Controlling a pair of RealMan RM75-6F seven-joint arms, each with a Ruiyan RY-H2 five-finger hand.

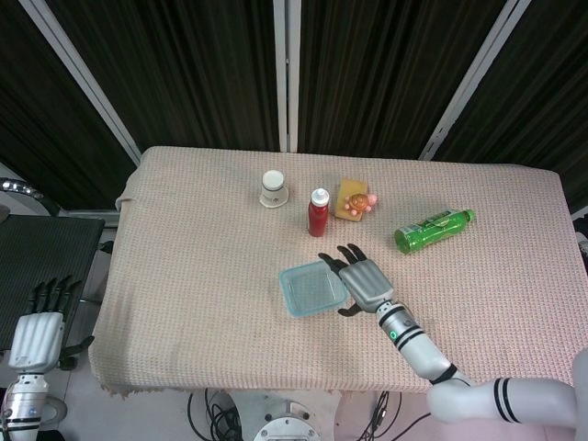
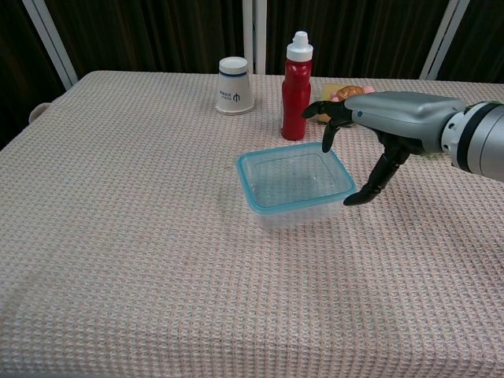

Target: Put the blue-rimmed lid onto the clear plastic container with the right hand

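The clear plastic container sits near the table's front middle with the blue-rimmed lid lying flat on top of it. My right hand hovers just right of the container, fingers spread and holding nothing, its thumb pointing down near the container's right corner. My left hand hangs off the table at the far left, fingers apart and empty; the chest view does not show it.
A white cup, a red bottle and a yellow sponge with a toy stand behind the container. A green bottle lies on its side at the right.
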